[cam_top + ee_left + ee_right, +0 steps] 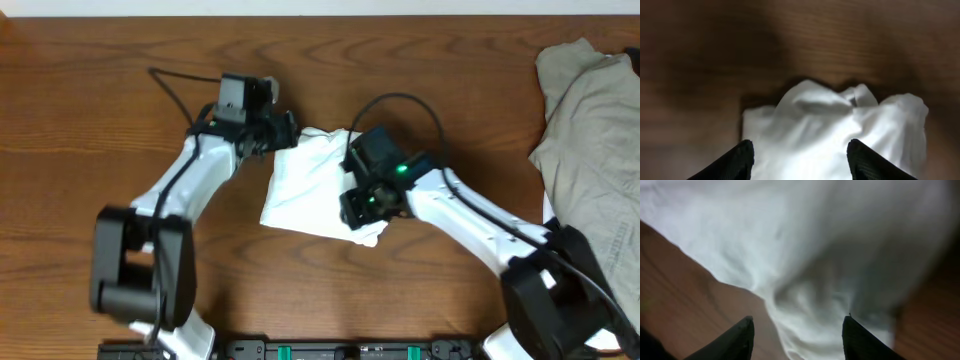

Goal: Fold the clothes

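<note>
The white T-shirt sits about mid-table, bunched into a rough, lumpy rectangle, definitely not a tidy fold. The right side is more crumpled, with a wad of fabric sticking out at the near right corner. No logo or tag showing from any angle, just plain white cloth with soft creases.

The left gripper is at the shirt's far left corner. Its wrist cam shows the jaws well apart, with the shirt lying ahead of the tips and nothing pinched. The right gripper hangs over the crumpled right side, jaws also spread wide. Rumpled cloth fills the gap under them, but it doesn't look clamped.

The wooden table also has a beige-grey garment heaped at the far right edge, well apart from the shirt.
</note>
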{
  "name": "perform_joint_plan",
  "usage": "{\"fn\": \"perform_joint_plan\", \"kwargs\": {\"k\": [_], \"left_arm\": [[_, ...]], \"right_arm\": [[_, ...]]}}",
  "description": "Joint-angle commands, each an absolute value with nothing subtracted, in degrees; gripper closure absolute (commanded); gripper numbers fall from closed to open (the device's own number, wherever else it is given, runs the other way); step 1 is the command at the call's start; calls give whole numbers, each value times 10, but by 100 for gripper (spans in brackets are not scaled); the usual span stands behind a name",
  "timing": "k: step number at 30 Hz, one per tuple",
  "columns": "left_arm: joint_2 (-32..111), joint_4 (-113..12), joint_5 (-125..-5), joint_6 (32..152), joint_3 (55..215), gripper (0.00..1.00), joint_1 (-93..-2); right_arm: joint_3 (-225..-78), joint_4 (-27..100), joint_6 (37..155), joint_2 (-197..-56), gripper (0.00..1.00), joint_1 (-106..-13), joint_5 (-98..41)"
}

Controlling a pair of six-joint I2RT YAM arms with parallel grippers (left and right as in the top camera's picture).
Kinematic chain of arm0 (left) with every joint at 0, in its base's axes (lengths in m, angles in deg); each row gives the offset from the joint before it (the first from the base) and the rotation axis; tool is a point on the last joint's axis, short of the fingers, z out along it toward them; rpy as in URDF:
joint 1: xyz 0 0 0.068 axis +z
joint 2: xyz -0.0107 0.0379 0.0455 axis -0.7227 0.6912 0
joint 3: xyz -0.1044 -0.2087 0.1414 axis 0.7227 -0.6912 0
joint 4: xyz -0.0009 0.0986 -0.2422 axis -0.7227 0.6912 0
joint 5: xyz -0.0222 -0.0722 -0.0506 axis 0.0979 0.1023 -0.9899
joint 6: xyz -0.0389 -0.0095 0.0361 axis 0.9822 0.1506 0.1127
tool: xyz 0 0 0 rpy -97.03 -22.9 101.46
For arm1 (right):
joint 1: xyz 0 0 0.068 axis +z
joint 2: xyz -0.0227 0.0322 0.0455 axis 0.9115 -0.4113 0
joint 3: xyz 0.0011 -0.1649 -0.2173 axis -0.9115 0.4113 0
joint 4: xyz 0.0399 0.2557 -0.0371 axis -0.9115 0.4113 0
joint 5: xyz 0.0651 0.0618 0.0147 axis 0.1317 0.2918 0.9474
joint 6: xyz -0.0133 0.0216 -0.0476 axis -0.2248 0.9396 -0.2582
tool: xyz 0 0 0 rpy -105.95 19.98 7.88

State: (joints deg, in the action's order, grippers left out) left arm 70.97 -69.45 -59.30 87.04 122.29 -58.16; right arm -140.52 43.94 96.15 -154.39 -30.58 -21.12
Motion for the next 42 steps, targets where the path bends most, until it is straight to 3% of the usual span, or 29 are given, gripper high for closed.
{"fn": "perform_joint_plan", "kwargs": {"k": [1,13,20,26,34,42], "left_arm": [[754,-695,-622,852,1266,38,-589],[880,-554,-582,848,1268,38,-594],[886,-388,-582,864,1268,75,-594],[886,-264,-582,902,1266,93,-594],[880,-226,-582,902,1266,94,-594],[790,-218,-582,902,1266,92,-594]], "right_arm": [[-1404,433,986,-1569,45,-292,-207],[-1404,376,1005,-1620,36,-298,-270],[-1404,345,1005,-1620,30,-311,-369],[-1404,295,996,-1620,24,-347,-409],[-1405,306,955,-1609,19,-380,-399],[-1405,352,942,-1492,20,-379,-391]]}}
